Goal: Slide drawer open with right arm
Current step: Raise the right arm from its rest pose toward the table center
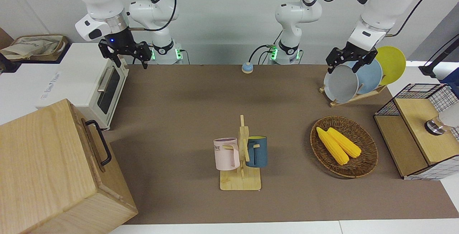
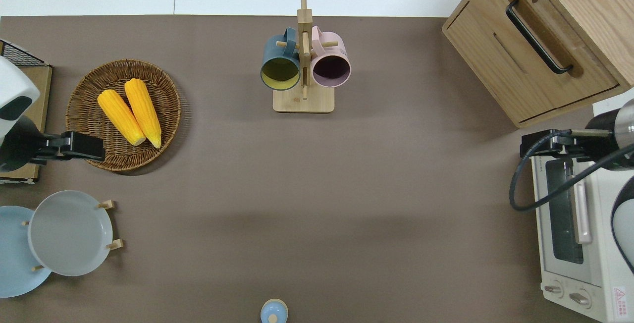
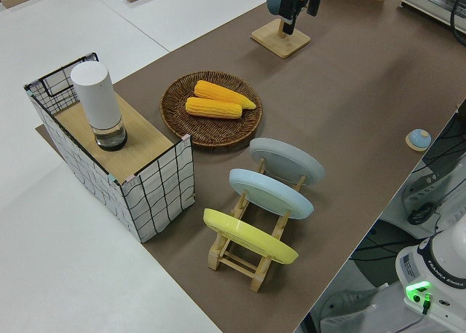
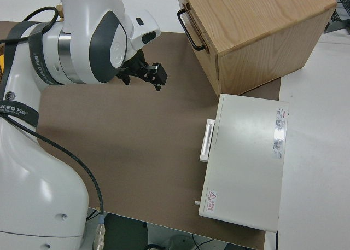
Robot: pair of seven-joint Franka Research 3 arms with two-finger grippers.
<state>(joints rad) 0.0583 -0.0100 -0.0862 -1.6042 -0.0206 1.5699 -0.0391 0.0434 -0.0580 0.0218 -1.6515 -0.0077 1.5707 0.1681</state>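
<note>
The drawer (image 1: pixel 104 157) is the light-wood front with a black loop handle (image 1: pixel 97 141) in the big wooden box (image 1: pixel 46 169) at the right arm's end of the table. It sits flush and shut in the box. The overhead view shows the drawer (image 2: pixel 525 73) and its handle (image 2: pixel 537 35) from above. My right gripper (image 1: pixel 131 61), with its blue light on, hangs open and holds nothing. From overhead the right gripper (image 2: pixel 531 144) is over the table edge of the toaster oven, between oven and box, well clear of the handle. My left arm is parked, its gripper (image 1: pixel 343 67) open.
A white toaster oven (image 1: pixel 104 83) stands beside the box, nearer to the robots. A wooden mug rack (image 1: pixel 242 176) holds a pink and a blue mug mid-table. A wicker basket (image 1: pixel 369 155) with two corn cobs, a plate rack (image 1: pixel 353 99) and a wire-mesh shelf (image 1: pixel 412 144) stand toward the left arm's end.
</note>
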